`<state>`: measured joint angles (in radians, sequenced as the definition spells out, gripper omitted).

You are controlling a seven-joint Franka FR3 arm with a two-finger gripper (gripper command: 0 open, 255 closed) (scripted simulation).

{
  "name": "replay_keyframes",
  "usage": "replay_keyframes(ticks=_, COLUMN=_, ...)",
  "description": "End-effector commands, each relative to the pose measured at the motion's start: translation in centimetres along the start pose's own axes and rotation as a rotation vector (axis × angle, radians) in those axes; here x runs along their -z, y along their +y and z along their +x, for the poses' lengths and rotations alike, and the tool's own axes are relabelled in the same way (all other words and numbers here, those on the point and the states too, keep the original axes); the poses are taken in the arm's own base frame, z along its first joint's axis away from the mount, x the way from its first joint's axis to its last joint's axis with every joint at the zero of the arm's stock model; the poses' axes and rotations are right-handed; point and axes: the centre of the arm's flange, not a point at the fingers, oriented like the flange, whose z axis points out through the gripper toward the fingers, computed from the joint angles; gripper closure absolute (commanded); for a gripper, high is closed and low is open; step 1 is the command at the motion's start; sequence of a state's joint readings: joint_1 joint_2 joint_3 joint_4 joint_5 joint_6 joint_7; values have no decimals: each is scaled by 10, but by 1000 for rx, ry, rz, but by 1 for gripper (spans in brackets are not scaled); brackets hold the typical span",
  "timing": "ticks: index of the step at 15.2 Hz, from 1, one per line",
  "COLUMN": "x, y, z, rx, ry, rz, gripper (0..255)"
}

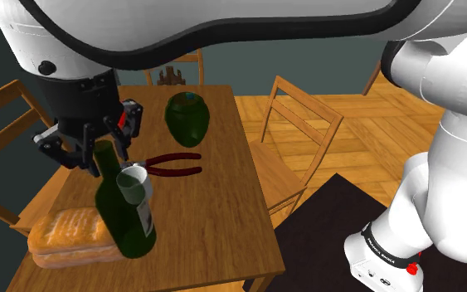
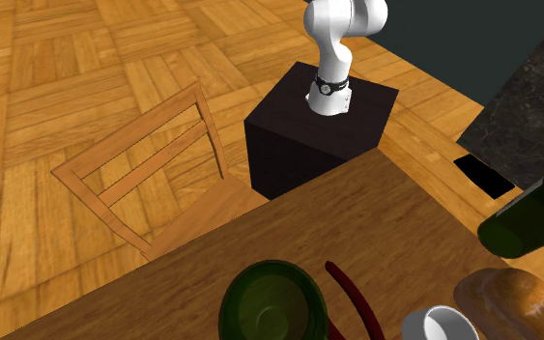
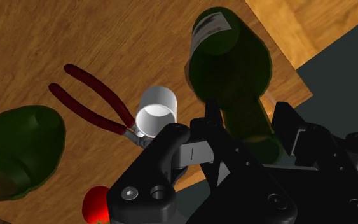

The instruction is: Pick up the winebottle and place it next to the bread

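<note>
The dark green wine bottle point(image 1: 126, 211) with a pale label hangs slightly tilted above the table's near end, right beside the brown loaf of bread point(image 1: 64, 236). My black gripper point(image 1: 99, 153) is over it, shut on its neck. In the wrist view the gripper point(image 3: 248, 113) has a finger on each side of the bottle point(image 3: 228, 63) neck, pressed against it. In the second exterior view the bottle point(image 2: 535, 217) shows at the right edge, above the bread point(image 2: 511, 299). The bottle's base is off the wooden table point(image 1: 223, 207).
A white cup point(image 1: 136, 178) sits close to the bottle, with red-handled pliers point(image 1: 173, 163) just behind it. A round dark green vase point(image 1: 188, 116) stands farther back. Wooden chairs point(image 1: 294, 133) flank the table. The dark stand point(image 2: 318, 126) is off the table's long side.
</note>
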<state>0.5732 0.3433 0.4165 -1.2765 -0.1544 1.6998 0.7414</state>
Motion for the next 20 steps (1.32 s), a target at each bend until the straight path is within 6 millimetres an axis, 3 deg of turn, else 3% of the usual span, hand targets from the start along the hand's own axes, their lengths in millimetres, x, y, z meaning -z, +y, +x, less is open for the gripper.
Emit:
replay_keyframes(ticks=1, x=-11, y=1, z=-1, rx=0, ry=1, rz=1, gripper=255)
replay_keyframes(ticks=20, x=-110, y=7, z=-10, rx=0, ry=1, rz=1, gripper=255)
